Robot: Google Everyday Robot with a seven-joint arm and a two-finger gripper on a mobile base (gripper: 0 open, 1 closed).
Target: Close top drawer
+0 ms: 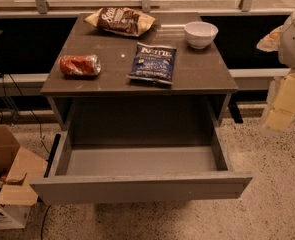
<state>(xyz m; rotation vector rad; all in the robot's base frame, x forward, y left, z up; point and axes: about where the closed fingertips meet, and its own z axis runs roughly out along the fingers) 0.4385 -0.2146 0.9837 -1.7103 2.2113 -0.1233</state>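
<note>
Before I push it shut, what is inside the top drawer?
The top drawer shows a bare grey floor and walls, nothing in it. Only the floor strip just behind its front panel is covered from view. The tool hangs at the right, outside the drawer.

Grey top drawer [142,188]; cream claw [281,106] rightward

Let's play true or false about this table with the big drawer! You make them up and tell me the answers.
1. The top drawer is pulled open. True.
2. A bowl sits inside the drawer. False: nothing is inside; the white bowl stands on the tabletop.
3. The red can lies on its side. True.
4. The gripper is touching the drawer. False: it is off to the right, apart from it.
</note>
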